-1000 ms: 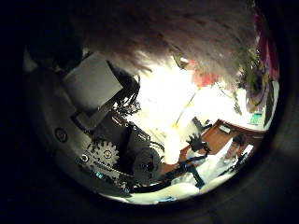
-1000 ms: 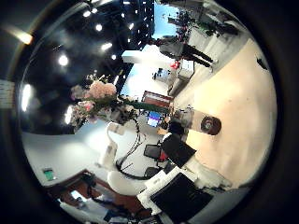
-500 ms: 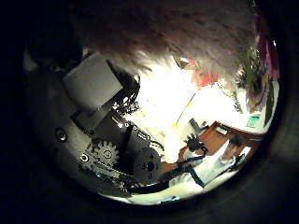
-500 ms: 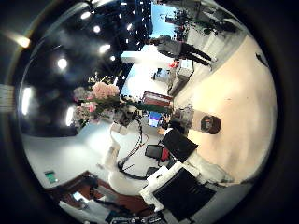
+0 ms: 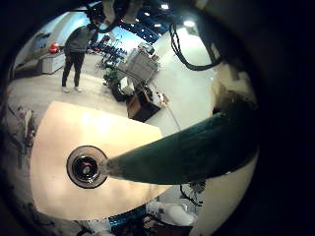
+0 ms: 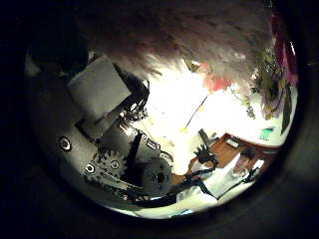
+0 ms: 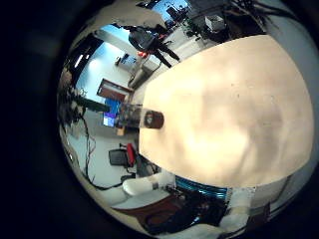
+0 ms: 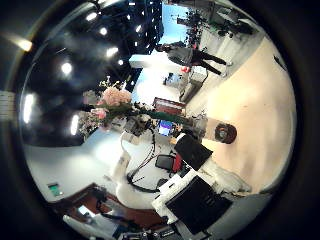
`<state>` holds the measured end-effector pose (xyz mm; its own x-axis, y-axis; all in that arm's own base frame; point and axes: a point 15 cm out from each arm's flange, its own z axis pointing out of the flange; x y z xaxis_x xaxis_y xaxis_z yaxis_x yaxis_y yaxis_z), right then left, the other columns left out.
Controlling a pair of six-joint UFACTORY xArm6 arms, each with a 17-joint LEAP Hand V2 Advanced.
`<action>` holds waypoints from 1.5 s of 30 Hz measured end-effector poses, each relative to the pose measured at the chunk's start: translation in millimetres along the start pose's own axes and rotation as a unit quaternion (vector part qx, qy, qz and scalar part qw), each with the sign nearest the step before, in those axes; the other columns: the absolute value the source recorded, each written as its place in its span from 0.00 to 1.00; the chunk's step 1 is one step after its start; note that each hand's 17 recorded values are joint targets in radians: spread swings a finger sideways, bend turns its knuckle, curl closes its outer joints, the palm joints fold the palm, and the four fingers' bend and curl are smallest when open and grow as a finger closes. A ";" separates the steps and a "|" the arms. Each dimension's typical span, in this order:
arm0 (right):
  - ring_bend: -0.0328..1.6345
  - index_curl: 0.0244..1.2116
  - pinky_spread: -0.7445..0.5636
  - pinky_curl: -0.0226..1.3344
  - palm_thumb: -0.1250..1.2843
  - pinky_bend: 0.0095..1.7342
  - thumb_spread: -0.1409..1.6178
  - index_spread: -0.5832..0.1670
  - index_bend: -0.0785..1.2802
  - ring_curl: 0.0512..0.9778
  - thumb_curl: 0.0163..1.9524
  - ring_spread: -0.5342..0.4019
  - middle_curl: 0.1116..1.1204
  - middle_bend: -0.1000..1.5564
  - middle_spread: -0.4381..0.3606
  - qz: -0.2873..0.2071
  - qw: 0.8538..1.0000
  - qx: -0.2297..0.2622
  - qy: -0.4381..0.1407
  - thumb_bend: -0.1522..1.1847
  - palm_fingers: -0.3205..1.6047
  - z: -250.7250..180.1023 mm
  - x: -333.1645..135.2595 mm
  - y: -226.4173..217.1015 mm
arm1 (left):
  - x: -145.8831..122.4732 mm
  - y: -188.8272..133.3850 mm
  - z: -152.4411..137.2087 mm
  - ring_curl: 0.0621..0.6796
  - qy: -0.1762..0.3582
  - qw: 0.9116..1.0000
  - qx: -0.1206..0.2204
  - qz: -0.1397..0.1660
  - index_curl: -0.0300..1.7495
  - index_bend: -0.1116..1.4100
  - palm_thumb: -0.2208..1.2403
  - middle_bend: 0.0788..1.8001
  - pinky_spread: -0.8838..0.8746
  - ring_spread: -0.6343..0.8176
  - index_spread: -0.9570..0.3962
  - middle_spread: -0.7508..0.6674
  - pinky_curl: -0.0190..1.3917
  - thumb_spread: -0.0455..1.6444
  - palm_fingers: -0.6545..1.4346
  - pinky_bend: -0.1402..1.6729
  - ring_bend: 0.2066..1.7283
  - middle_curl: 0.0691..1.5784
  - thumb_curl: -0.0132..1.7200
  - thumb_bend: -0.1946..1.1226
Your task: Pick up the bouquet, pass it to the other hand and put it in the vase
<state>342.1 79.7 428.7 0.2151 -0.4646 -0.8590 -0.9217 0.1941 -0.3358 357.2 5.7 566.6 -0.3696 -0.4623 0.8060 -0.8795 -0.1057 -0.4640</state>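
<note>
Bouquet stem (image 5: 192, 147) fills the left little-finger view, pointing down at the vase (image 5: 87, 166) on the desk (image 5: 59, 133). Left thumb view: blossoms (image 6: 189, 40) right against the palm. Right views: vase (image 7: 153, 119) near the desk edge, bouquet (image 8: 108, 103) held up by the left hand (image 8: 185, 128), fingers wrapped round the stem. Can't tell about the right hand's fingers.

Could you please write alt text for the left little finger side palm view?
A dark green bouquet stem runs out from the palm and ends over the open mouth of a vase, which stands on a pale table.
</note>
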 end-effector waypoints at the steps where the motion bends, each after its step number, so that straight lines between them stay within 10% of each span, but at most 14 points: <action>1: 0.43 0.23 0.94 0.23 0.53 0.45 0.65 0.26 0.18 0.16 0.23 0.77 0.23 0.24 0.58 0.000 1.000 -0.001 0.000 0.09 0.26 0.4 0.2 0.3 | -1.7 0.4 0.5 0.81 0.002 1.000 0.000 -0.002 0.64 0.59 0.78 0.71 0.23 0.17 0.20 0.23 0.59 0.66 0.85 0.84 0.86 0.47 0.45 0.14; 12: 0.43 0.23 0.94 0.21 0.53 0.45 0.65 0.26 0.18 0.16 0.23 0.76 0.23 0.23 0.58 0.001 1.000 -0.003 -0.002 0.09 0.27 1.4 0.8 1.9 | -27.2 5.5 1.7 0.81 0.015 1.000 0.007 -0.019 0.65 0.58 0.76 0.71 0.23 0.17 0.19 0.23 0.60 0.65 0.85 0.83 0.86 0.47 0.44 0.13; 15: 0.42 0.23 0.93 0.20 0.52 0.45 0.65 0.26 0.19 0.15 0.23 0.75 0.23 0.23 0.57 0.001 1.000 -0.003 -0.002 0.09 0.28 1.4 0.5 2.1 | -50.4 12.4 2.0 0.79 0.020 0.999 0.012 -0.033 0.65 0.51 0.62 0.70 0.22 0.17 0.20 0.23 0.59 0.62 0.79 0.81 0.85 0.46 0.40 0.06; 16: 0.42 0.23 0.93 0.20 0.52 0.44 0.65 0.26 0.19 0.15 0.23 0.75 0.23 0.23 0.57 0.000 1.000 -0.003 -0.002 0.09 0.29 1.2 0.2 2.1 | -61.1 17.5 3.0 0.78 0.023 0.999 0.012 -0.039 0.64 0.43 0.50 0.69 0.22 0.16 0.21 0.23 0.57 0.60 0.66 0.76 0.82 0.46 0.37 0.02; 18: 0.42 0.23 0.94 0.19 0.52 0.44 0.65 0.26 0.19 0.15 0.23 0.75 0.23 0.23 0.57 -0.002 1.000 -0.003 -0.002 0.09 0.29 1.0 0.1 2.3 | -88.6 33.9 6.1 0.81 0.023 0.998 0.000 -0.058 0.59 0.33 0.31 0.45 0.42 0.40 0.35 0.47 0.60 0.55 0.00 0.58 0.62 0.45 0.32 0.01; 21: 0.43 0.24 0.94 0.19 0.52 0.44 0.65 0.26 0.19 0.15 0.23 0.74 0.23 0.22 0.57 -0.001 1.000 -0.005 -0.003 0.09 0.30 1.8 0.2 3.1 | -129.8 61.0 3.3 0.43 -0.002 0.996 -0.050 -0.078 0.51 0.15 0.21 0.26 0.60 0.61 0.48 0.69 0.44 0.51 0.05 0.41 0.45 0.28 0.28 0.07; 25: 0.42 0.24 0.94 0.18 0.51 0.43 0.65 0.26 0.19 0.15 0.23 0.73 0.23 0.21 0.56 -0.005 1.000 -0.006 -0.003 0.09 0.32 1.9 -0.4 4.8 | -186.6 69.7 -11.4 0.27 0.003 0.991 -0.040 -0.129 0.41 0.10 0.17 0.15 0.77 0.76 0.60 0.84 0.34 0.48 0.13 0.31 0.35 0.19 0.25 0.11; 33: 0.42 0.26 0.94 0.16 0.51 0.42 0.65 0.26 0.20 0.13 0.23 0.70 0.23 0.21 0.55 -0.015 1.000 -0.017 -0.001 0.09 0.34 2.5 -1.0 11.9 | -254.6 106.7 -73.7 0.17 -0.020 0.980 0.013 -0.199 0.25 0.11 0.17 0.07 0.93 0.88 0.69 0.93 0.26 0.47 0.19 0.23 0.24 0.15 0.23 0.12; 45: 0.41 0.27 0.95 0.13 0.51 0.41 0.66 0.27 0.19 0.12 0.23 0.68 0.23 0.20 0.54 -0.050 0.998 -0.029 -0.004 0.09 0.36 1.7 -2.2 16.6 | -227.0 137.7 -101.7 0.14 -0.047 0.975 0.040 -0.213 0.14 0.14 0.17 0.05 0.97 0.91 0.70 0.94 0.21 0.48 0.22 0.20 0.18 0.11 0.21 0.12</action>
<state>326.9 85.4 424.3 0.3095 -0.4713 -0.8259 -0.9127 0.0964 -0.3970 289.5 185.6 357.1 0.0572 -0.4390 0.8967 -0.9193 -0.3734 -0.1241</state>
